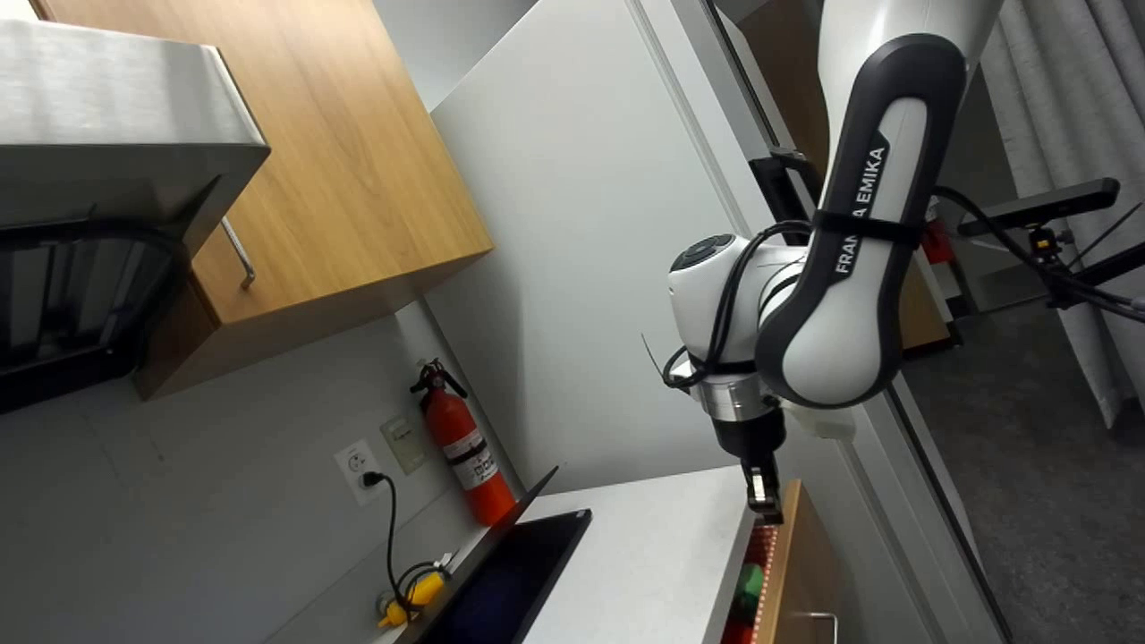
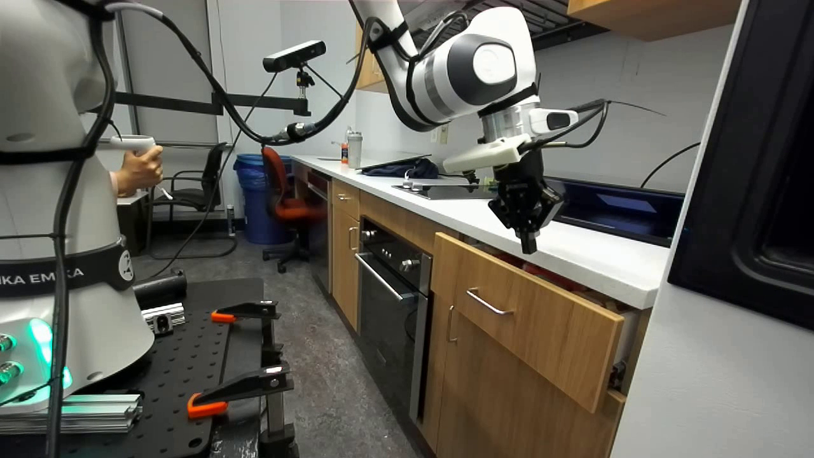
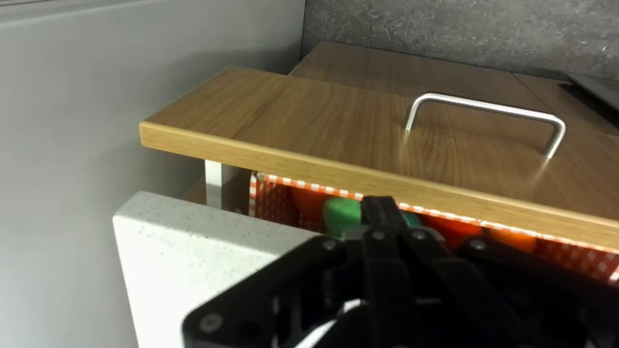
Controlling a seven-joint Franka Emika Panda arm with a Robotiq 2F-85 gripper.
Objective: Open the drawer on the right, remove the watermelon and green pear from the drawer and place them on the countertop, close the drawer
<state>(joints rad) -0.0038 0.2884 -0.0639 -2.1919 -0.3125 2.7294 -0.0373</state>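
We judge opening in hand: drawer [image 2: 540, 334] partly out beyond front edge of table [image 3: 193, 261], jaws clenched, empty, above gap. Green fruit [image 3: 341, 215], probably pear, inside; watermelon we can't make out. Next calls for easing drawer wider, then spreading jaws.

In an exterior view, above and right of the gripper [image 1: 766, 514], the arm [image 1: 836, 358] bears FRANKA EMIKA, the first word partly under a black strap [image 1: 869, 228]. Left of the gripper, the label [image 1: 472, 459] on the fire extinguisher [image 1: 447, 413] is too small to read. In an exterior view, well left of the gripper, the base's dark band [image 2: 95, 270] shows KA EM, near a round emblem [image 2: 126, 265].
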